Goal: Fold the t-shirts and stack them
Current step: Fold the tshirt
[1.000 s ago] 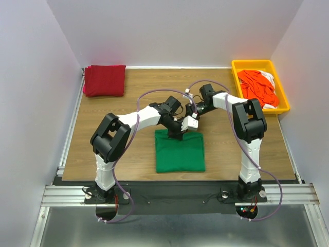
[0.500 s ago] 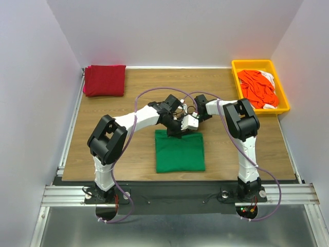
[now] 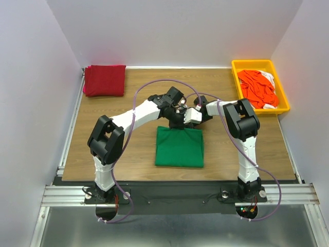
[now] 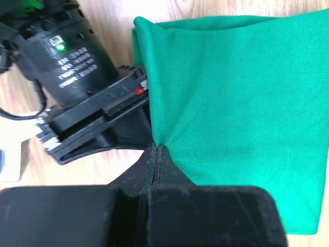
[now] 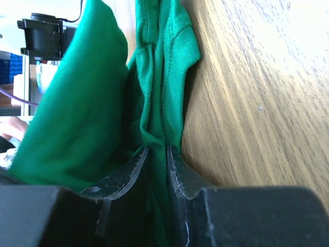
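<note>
A: Finish of the green t-shirt (image 3: 179, 147)?
B: Matt, fine-knit cloth, on a worktop (image 3: 128, 149) of smooth, grained wood with a slight sheen.
A: Around the green t-shirt?
B: Far left, dark red t-shirt (image 3: 105, 80): matt cloth. Far right, tray (image 3: 259, 64): glossy yellow plastic. On its edge, right gripper (image 5: 157, 150), fingers (image 5: 182, 180): matt black, scuffed.

On wooden table (image 3: 221, 149): folded green t-shirt (image 3: 179, 149). Behind and left of green t-shirt, folded dark red t-shirt (image 3: 105, 80). Behind and right, yellow tray (image 3: 251, 63).
</note>
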{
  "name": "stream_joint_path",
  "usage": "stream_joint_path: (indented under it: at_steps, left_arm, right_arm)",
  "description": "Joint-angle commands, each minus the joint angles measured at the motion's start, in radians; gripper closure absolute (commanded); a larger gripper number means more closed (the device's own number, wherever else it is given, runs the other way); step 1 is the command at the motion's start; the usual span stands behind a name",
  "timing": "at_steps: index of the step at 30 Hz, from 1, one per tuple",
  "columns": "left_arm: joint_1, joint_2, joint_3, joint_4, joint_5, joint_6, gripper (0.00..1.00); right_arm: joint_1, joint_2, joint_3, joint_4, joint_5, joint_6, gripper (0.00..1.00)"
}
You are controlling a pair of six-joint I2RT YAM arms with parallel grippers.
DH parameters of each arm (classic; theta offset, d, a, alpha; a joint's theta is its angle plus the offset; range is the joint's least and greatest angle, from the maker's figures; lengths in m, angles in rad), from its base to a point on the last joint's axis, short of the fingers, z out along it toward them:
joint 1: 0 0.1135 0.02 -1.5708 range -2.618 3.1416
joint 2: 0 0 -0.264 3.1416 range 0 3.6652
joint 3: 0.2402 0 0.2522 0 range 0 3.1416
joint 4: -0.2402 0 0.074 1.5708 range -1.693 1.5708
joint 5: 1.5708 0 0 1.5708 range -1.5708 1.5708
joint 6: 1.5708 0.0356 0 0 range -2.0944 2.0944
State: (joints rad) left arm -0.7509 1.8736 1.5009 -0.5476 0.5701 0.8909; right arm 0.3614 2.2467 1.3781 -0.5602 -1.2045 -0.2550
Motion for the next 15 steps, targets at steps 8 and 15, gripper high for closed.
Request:
stream_joint_path:
  at_steps: [8,15]
  left_arm:
    - [0.013,0.005,0.102,-0.015,-0.033,0.057,1.00]
    - [0.016,0.018,0.059,0.009,-0.029,0.079,1.00]
  right_arm:
    - [0.004,0.025,-0.034,0.016,0.071,-0.039,0.73]
    - [0.002,-0.010,-0.002,0.014,0.123,-0.038,0.73]
